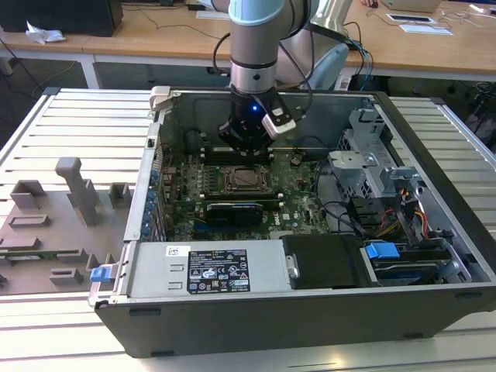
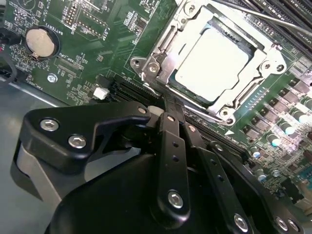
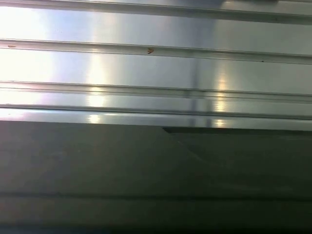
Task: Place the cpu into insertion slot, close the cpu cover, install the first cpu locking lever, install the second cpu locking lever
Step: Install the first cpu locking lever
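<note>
One chip is all this job turns on, and the cpu (image 2: 210, 67) already lies flat in the insertion slot (image 2: 161, 51), its pale silvery-grey top square to the socket and showing through the opening of the cpu cover (image 2: 267, 61). That thin silver frame looks to be lying down over the chip's edges, which would be why the chip sits so level. A thin metal rod crosses just beyond the socket in the second wrist view; I take it for one of the locking levers, but I cannot tell whether it is latched.

My hand (image 2: 168, 113) hangs low inside the open computer case (image 1: 232, 310), just beside the socket and not touching the chip. I judge it is held there to work on the socket's hardware. Its fingers (image 2: 171, 141) come together at the tips with nothing between them, so I read it as clenched and empty.

Around the socket lies the green motherboard (image 2: 87, 39), and the case rests on a ribbed metal bench (image 1: 70, 132).
</note>
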`<action>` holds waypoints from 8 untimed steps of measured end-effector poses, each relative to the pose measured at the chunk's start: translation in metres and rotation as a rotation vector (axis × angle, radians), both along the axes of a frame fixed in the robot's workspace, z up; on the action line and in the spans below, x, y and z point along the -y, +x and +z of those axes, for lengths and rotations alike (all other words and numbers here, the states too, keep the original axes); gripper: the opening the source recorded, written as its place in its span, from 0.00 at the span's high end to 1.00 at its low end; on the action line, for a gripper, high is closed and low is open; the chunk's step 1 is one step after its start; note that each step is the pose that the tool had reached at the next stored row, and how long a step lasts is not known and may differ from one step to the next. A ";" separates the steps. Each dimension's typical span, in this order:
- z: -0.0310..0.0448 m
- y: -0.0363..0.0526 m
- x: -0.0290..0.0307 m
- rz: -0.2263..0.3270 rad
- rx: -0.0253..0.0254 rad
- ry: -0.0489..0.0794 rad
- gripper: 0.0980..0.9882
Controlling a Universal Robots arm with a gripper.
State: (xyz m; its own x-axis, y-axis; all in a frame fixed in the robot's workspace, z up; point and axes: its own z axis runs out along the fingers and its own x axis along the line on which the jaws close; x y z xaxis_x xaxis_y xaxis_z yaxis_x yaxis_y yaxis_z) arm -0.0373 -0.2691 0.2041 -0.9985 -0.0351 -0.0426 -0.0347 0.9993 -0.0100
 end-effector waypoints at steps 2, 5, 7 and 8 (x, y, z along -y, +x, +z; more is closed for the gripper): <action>-0.0005 0.0007 0.0003 0.000 -0.0001 0.000 0.99; -0.0018 0.0026 0.0008 0.000 0.0004 0.001 0.99; -0.0028 0.0045 0.0010 0.000 -0.0004 0.002 0.99; -0.0032 0.0053 0.0007 0.000 -0.0002 0.002 0.99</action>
